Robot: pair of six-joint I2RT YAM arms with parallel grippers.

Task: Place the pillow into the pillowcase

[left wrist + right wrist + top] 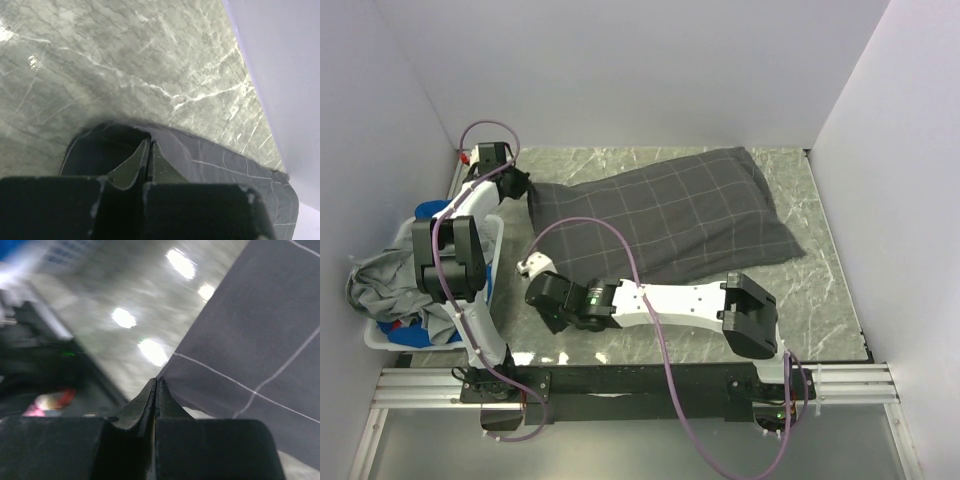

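Observation:
The dark charcoal pillowcase [670, 215] with a light grid lies across the marble table, plump towards its right end. No cream pillow shows; it is hidden from view. My left gripper [520, 186] is at the case's far-left corner, with its jaws shut on the fabric edge [215, 160]; its tips [149, 143] are pressed together. My right gripper [534, 264] is at the case's near-left corner. Its jaws [156, 383] are shut where the pillowcase edge [250, 340] meets them.
A white basket [492, 232] at the left holds a plain grey garment [380, 285] and a blue cloth [426, 210]. White walls close in the table at the back and both sides. Bare marble [820, 300] lies near right of the case.

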